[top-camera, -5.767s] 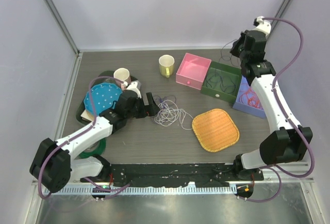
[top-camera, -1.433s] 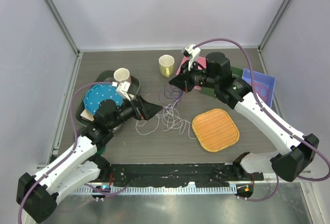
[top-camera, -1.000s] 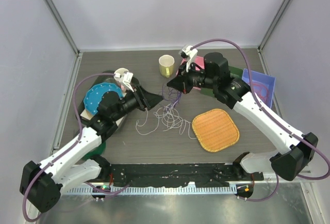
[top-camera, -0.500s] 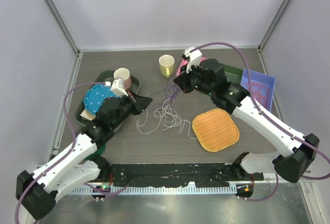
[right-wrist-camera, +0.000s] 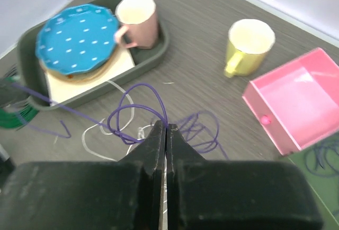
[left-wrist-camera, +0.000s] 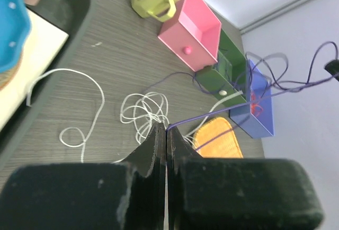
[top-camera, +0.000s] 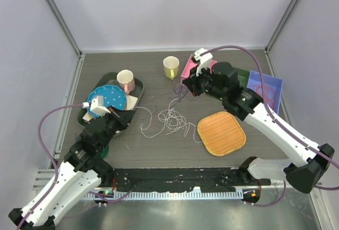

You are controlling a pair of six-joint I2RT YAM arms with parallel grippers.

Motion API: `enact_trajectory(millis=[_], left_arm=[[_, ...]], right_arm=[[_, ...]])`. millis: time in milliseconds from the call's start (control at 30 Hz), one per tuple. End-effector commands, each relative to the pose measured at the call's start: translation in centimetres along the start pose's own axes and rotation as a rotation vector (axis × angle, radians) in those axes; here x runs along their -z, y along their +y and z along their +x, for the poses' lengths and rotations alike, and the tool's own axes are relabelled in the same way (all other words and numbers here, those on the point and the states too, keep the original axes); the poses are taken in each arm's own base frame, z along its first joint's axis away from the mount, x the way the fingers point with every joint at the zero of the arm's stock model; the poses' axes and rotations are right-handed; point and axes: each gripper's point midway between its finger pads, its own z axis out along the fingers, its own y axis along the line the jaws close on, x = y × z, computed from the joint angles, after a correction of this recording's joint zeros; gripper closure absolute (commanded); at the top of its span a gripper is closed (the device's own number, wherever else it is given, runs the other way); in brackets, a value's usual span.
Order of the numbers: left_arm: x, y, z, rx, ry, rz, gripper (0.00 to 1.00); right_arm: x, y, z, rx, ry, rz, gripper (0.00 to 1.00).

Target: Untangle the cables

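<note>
From above, my left gripper hung over the near corner of the dark green tray, jaws pressed together on the thin purple cable. My right gripper was clamped on the same cable, well apart from the left one. Between the two, down on the table, the thin white cable lay in loose loops. The open pink box stood just behind my right jaws, with the yellow mug near them on the left. The orange woven mat lay nearer my bases than those jaws. Off to their right, a thin red cable was coiled inside the blue box.

Through my left wrist, the fingers met with no gap. The purple cable left their tips and ran ahead to the right, lifted off the table. The white cable's loops lay just ahead of the tips. Farther ahead on the right, the pink box, a dark green box and the blue box stood in a row. The mat showed just right of the tips, partly hidden by a finger.

Through my right wrist, the fingers were also tight together, and the purple cable rose from their tips in a loop. One strand led away to the left, toward the tray's edge. Ahead on the left, the white-dotted blue plate and the pink mug sat in the tray. The yellow mug stood ahead on the right.
</note>
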Motion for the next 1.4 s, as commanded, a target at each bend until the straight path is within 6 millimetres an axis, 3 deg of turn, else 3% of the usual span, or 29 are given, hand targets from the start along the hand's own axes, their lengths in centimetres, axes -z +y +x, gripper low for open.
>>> enact_trajectory(millis=[0, 33, 133, 167, 267, 367, 433, 600, 700, 833, 967, 1033, 1200, 1367], left_arm=[[0.6, 3.7, -0.5, -0.107, -0.031, -0.138, 1.0], [0.6, 3.4, -0.8, -0.11, -0.034, -0.133, 1.0], [0.9, 2.2, -1.9, -0.108, -0.063, -0.099, 0.99], [0.9, 1.6, -2.3, -0.107, -0.07, -0.082, 1.0], [1.0, -0.3, -2.9, -0.112, -0.075, -0.015, 1.0], [0.9, -2.1, -3.0, -0.129, -0.057, 0.058, 1.0], [0.7, -3.7, -2.6, -0.142, -0.02, 0.125, 1.0], [1.0, -8.9, -3.3, -0.179, 0.024, 0.305, 1.0], [1.3, -11.5, -4.3, -0.188, 0.032, 0.375, 1.0], [2.1, -14.1, -6.8, -0.187, -0.021, 0.419, 1.0], [2.3, -15.3, -8.6, -0.201, -0.07, 0.422, 1.0], [2.5, -15.8, -9.3, -0.219, -0.083, 0.425, 1.0], [2.6, -16.4, -9.3, -0.233, -0.066, 0.439, 1.0], [2.3, -16.3, -9.0, -0.231, -0.059, 0.439, 1.0]], right_arm=[[1.3, 3.1, -3.2, 0.105, -0.06, -0.258, 0.99], [1.5, 4.7, -2.9, 0.11, -0.047, -0.354, 0.99], [1.5, 6.3, -2.0, 0.146, -0.004, -0.469, 0.85], [1.3, 6.4, -1.0, 0.148, 0.036, -0.482, 0.69], [1.4, 6.3, -0.6, 0.204, 0.056, -0.497, 0.38], [1.3, 6.2, -0.3, 0.235, 0.043, -0.493, 0.22], [1.5, 6.5, -0.2, 0.279, 0.02, -0.521, 0.19], [2.2, 9.6, 1.7, 0.417, 0.002, -0.698, 0.18], [1.2, 10.7, 2.5, 0.459, -0.021, -0.742, 0.14], [-1.5, 11.2, 1.7, 0.374, 0.007, -0.677, 0.13], [-2.9, 10.8, 2.8, 0.221, 0.021, -0.591, 0.13], [-2.9, 11.6, 5.1, 0.192, 0.022, -0.631, 0.13], [-3.1, 13.8, 8.0, 0.116, 0.005, -0.681, 0.14], [-4.5, 15.1, 10.7, 0.147, -0.045, -0.615, 0.15]])
